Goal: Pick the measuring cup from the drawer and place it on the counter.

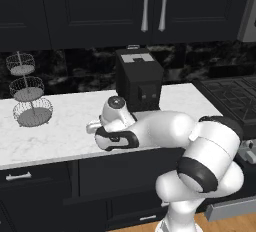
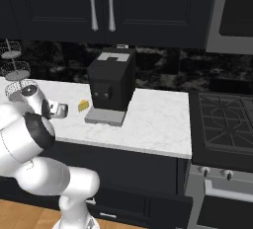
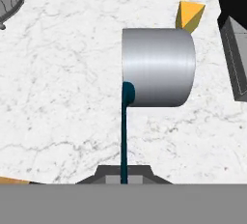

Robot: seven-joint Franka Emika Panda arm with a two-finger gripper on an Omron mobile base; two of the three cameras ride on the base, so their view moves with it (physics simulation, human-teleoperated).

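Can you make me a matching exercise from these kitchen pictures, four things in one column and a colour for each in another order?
Things:
1. measuring cup
2. cheese wedge
3. coffee machine
4. counter

Colours:
A. white with grey veins
B. black
C. grey metal with a dark teal handle
D. yellow

Pairs: 1-C, 2-D, 3-B, 4-A

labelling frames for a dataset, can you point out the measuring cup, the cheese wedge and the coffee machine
measuring cup [image 3: 158, 67], hand view, on its grey metal side wall
cheese wedge [image 3: 191, 14], hand view, on its yellow top face
coffee machine [image 2: 111, 80], right base view, on its black front panel
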